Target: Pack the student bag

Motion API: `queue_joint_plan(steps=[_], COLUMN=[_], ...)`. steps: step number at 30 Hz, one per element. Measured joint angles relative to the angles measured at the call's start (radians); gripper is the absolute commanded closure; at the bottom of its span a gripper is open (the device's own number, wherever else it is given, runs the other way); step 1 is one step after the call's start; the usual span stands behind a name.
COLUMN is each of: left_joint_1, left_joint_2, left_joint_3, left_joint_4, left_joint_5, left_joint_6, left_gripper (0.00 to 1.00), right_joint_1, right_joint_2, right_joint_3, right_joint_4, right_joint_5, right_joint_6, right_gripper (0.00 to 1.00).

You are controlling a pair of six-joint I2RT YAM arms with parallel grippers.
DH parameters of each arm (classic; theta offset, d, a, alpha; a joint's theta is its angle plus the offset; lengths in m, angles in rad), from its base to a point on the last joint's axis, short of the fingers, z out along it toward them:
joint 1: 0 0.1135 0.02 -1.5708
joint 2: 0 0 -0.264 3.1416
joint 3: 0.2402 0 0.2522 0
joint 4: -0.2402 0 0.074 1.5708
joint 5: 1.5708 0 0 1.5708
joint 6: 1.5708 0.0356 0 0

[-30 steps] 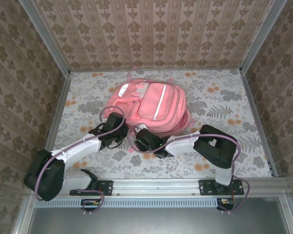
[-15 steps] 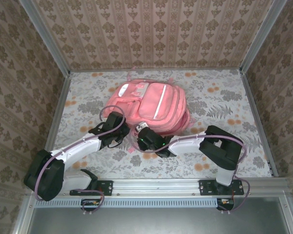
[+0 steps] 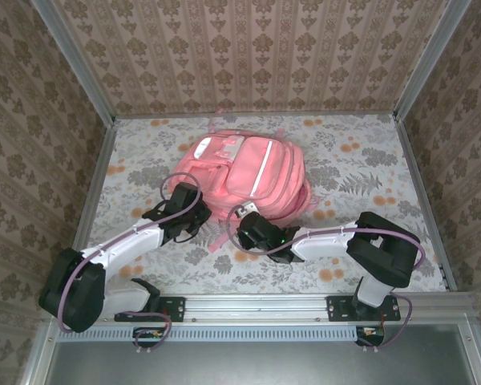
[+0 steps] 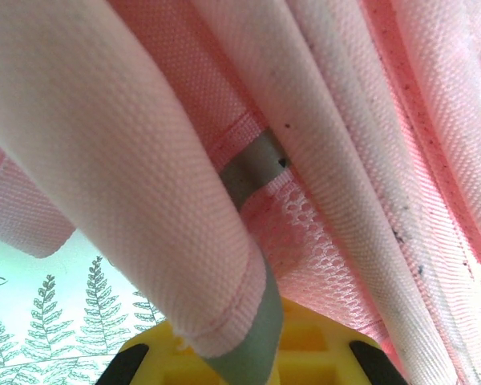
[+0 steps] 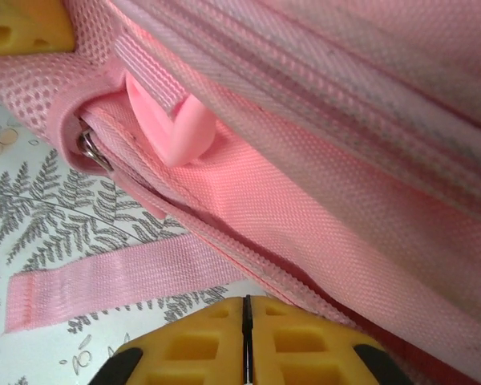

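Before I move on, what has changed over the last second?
The right gripper slid right along the near edge of the student bag and is now shut. The left gripper stayed clamped on the bag's fabric, barely shifting. The bag kept its place.

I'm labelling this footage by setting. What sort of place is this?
Probably a robot test booth dressed to look homely, not a real room: patterned beige wallpaper panels sit in bare aluminium frame posts, a floral-print tabletop runs wall to wall, and a large pink fabric backpack lies on it.
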Motion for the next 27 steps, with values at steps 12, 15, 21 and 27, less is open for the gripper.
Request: queue_joint_plan(steps=[12, 15, 21, 27], left_joint_1=[-0.014, -0.016, -0.019, -0.02], left_joint_2=[-0.005, -0.015, -0.034, -0.043], left_joint_3=[0.013, 0.013, 0.013, 0.013], left_joint_4=[-0.022, -0.023, -0.034, -0.048], left_joint_5=[-0.002, -0.002, -0.005, -0.019], left_joint_6=[-0.007, -0.011, -0.014, -0.015], left_gripper=[1.0, 1.0, 1.0, 1.0], right_joint_1=[0.042, 0.043, 0.043, 0.041], right_joint_2=[0.103, 0.148, 0.194, 0.22], right_joint_3=[0.101, 0.106, 0.121, 0.136], right_joint_4=[0.066, 0.089, 0.137, 0.162], right_joint_5=[-0.04, -0.043, -0.042, -0.038], right_joint_6=[0.026, 0.035, 0.045, 0.032], right_gripper=[0.6, 0.56, 0.44, 0.42])
